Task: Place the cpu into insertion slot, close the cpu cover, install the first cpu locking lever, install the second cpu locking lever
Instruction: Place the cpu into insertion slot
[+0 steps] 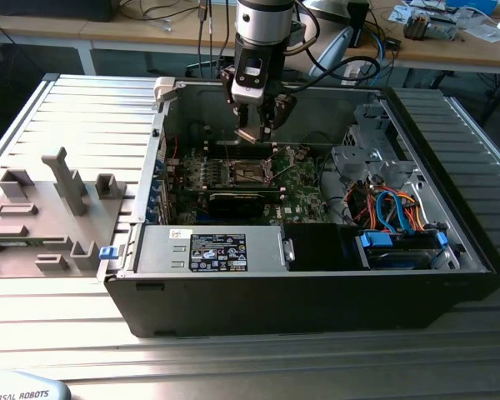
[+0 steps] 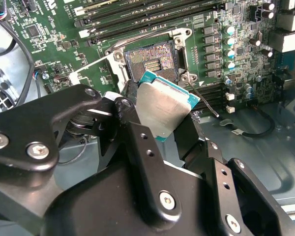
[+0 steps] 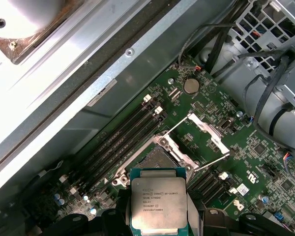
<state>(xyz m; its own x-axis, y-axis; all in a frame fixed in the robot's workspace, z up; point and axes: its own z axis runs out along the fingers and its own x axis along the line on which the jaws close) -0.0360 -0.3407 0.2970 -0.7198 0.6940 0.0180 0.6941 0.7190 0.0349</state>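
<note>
We see gripper [image 1: 262, 127] clamped on cpu [image 3: 159, 204] by its edges, chip held over open insertion slot [image 3: 156, 160] on green mobo [image 3: 250, 164], cpu cover [image 3: 207, 129] flipped up beside slot, small print on chip's metal top, white printed sticker [image 1: 218, 252] on psu inside pc case [image 1: 317, 304]

This is a robotics lab or electronics workshop. An open PC case [image 1: 317, 292] lies on a ribbed metal table [image 1: 83, 108], its motherboard [image 3: 206, 110] bared below the tool [image 1: 262, 129], which grips a cpu [image 2: 164, 108]. On the table to the exterior view's left of the tool stand grey fixtures [image 1: 67, 187]. To the exterior view's right of the tool, bundled blue and orange cables [image 1: 396, 208] run inside the case. Behind the tool stands a second, wooden table [image 1: 150, 35] strewn with wires [image 1: 162, 10] and loose parts [image 1: 425, 25]. The tool hangs from a robot arm [image 1: 265, 21].
</note>
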